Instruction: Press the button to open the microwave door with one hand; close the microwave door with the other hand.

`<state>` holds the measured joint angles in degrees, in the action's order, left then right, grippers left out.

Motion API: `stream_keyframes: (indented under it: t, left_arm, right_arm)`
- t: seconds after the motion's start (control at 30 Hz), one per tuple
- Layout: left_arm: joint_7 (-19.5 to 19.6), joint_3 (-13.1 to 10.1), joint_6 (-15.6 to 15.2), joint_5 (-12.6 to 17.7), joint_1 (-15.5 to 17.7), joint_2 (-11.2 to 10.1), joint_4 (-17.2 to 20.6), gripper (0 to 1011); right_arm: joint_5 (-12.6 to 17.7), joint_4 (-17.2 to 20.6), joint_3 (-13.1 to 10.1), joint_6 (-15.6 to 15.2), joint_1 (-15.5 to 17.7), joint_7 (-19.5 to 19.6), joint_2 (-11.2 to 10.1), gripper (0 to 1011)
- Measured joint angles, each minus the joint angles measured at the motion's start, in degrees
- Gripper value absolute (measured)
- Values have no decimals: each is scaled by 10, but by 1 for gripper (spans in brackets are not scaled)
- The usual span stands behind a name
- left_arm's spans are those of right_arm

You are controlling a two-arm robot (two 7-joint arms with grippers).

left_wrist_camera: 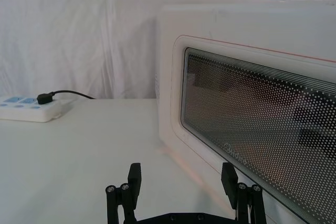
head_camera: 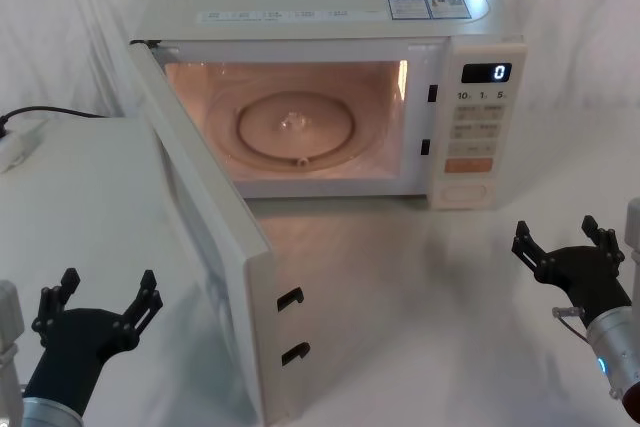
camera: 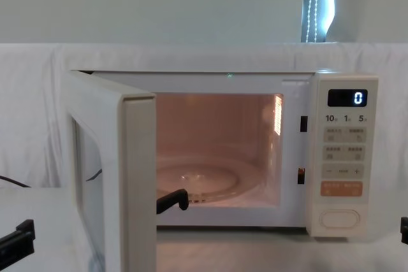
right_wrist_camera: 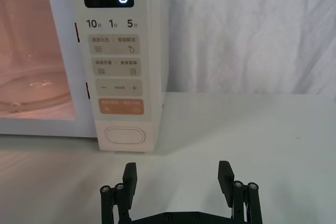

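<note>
The cream-white microwave (head_camera: 320,7) stands at the back of the table, its display reading 0 and its cavity lit. The microwave door (head_camera: 215,247) is swung wide open on its left hinge, its free edge pointing toward me. In the left wrist view the door's dark window (left_wrist_camera: 252,114) is close by. My left gripper (head_camera: 100,302) hovers open near the table's front left, outside the door. The pill-shaped button (right_wrist_camera: 124,136) sits at the bottom of the key panel, also seen in the head view (head_camera: 461,190). My right gripper (head_camera: 567,242) is open, low at the right, a little short of the panel and touching nothing.
A white power strip (head_camera: 18,144) with a black cable plugged in lies at the far left of the table. A glass turntable (head_camera: 295,127) rests inside the cavity. White cloth hangs behind and beside the oven. Bare table lies in front of the panel.
</note>
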<state>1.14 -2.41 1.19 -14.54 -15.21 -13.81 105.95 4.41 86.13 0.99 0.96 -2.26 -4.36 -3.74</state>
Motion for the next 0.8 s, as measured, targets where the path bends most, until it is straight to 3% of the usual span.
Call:
stream_keyframes:
  t: [0.8]
  left_arm:
    - [0,0,0,0,0,0,0,1001]
  right_arm:
    - [-1,3,1,-1,2,0,1,1002]
